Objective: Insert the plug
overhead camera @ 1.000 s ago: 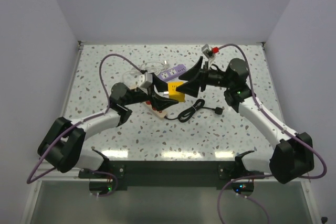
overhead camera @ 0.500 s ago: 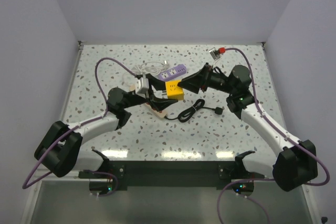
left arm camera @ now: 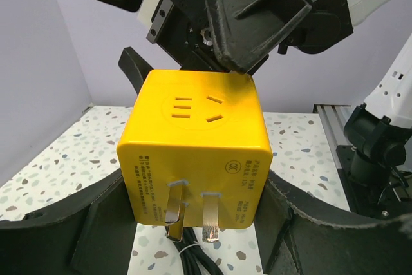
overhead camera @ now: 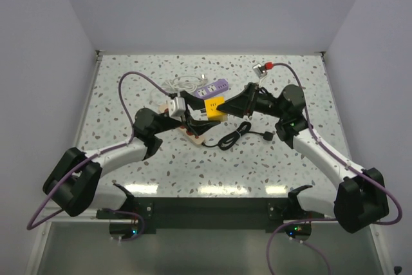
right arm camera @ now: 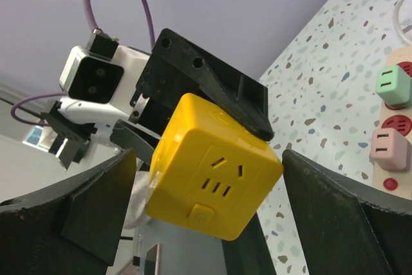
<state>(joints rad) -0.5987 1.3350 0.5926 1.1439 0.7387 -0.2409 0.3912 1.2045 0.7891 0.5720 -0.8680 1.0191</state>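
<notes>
One yellow cube (left arm camera: 196, 152), two cables (overhead camera: 225, 141)

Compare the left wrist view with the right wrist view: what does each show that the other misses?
Left wrist only: the metal prongs of the yellow cube adapter, with a black cable below. Right wrist only: the power strip at the frame's right edge and the cube's push button. Both: the cube gripped in the left hand, with the open right hand close to it.

Smooth plastic plug (left arm camera: 193, 146) with shiny metal prongs (left arm camera: 210, 214).
</notes>
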